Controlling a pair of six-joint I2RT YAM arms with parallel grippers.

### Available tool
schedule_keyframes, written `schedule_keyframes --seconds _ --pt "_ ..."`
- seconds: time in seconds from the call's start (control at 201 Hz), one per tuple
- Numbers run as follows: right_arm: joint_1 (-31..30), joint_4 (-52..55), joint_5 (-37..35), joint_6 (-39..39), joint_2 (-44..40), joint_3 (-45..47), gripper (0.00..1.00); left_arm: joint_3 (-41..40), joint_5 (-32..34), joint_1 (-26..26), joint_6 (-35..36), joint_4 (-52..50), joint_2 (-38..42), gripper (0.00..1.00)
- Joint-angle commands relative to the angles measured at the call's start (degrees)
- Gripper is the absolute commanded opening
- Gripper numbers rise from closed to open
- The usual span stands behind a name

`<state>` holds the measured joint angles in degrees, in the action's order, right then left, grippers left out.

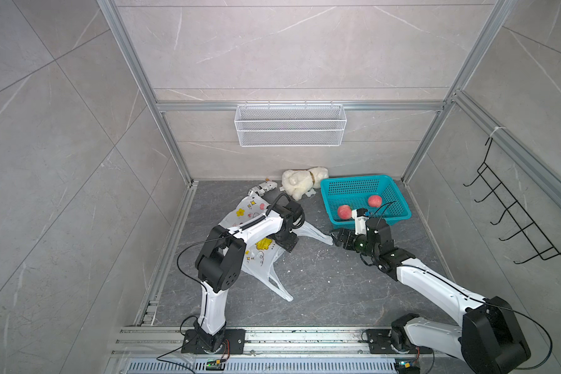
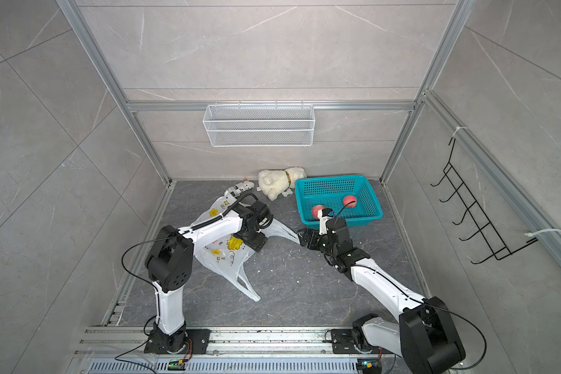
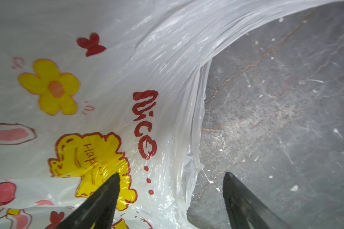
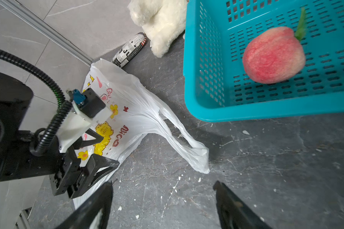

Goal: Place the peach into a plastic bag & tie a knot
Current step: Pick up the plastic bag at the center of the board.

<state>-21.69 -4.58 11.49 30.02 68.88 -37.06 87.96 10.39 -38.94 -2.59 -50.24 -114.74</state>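
Nothing done: fuzzy pink peach (image 4: 272, 55) in teal plastic basket (image 4: 197, 79) beyond open, empty right claw (image 4: 163, 182); thin printed translucent plastic bag (image 4: 131, 119) unknotted, edge inside open left claw (image 3: 172, 174).

Translucent white plastic bag (image 4: 145, 117) with yellow flowers and red lettering; teal perforated basket (image 4: 266, 111); pink-red peach (image 4: 272, 55)

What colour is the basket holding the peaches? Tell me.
Teal basket, with slotted walls; clearest in the right wrist view.
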Motion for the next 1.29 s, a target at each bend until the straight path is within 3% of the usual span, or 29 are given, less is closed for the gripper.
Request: schedule_keyframes --seconds 0.0,0.284,0.463,0.533,0.662,0.801,1.07,1.289 --pt "-0.1 0.6 -2.9 0.1 -0.5 0.4 0.83 2.2 0.2 0.2 -0.6 -2.4 -1.0 0.75" --pt "0.0 1.8 -5.7 0.5 -2.2 0.9 0.83 2.0 -1.2 0.0 -4.7 1.7 -3.9 0.50" --pt "-0.1 2.2 -6.6 0.5 -3.2 1.1 0.83 1.7 -0.6 -0.6 -5.5 2.1 -5.6 0.42" --pt "-0.1 2.2 -6.8 0.5 -3.6 1.2 0.83 1.4 -0.8 -0.6 -5.8 2.6 -5.5 0.32" --pt "-0.1 2.6 -7.7 0.5 -4.0 1.3 0.83 0.8 -0.9 -0.6 -6.4 3.8 -4.5 0.00" --pt "0.0 2.9 -8.9 0.5 -5.0 1.7 0.83 -1.4 -2.6 -0.7 -6.5 6.4 -0.8 0.00" --pt "-0.1 3.1 -8.9 1.0 -5.9 1.8 0.83 -6.8 -10.5 -0.5 -10.2 11.9 13.4 0.00" --pt "0.1 5.9 -8.0 2.6 -7.8 0.0 0.83 -8.0 -23.4 4.0 -22.1 17.9 24.5 0.00"
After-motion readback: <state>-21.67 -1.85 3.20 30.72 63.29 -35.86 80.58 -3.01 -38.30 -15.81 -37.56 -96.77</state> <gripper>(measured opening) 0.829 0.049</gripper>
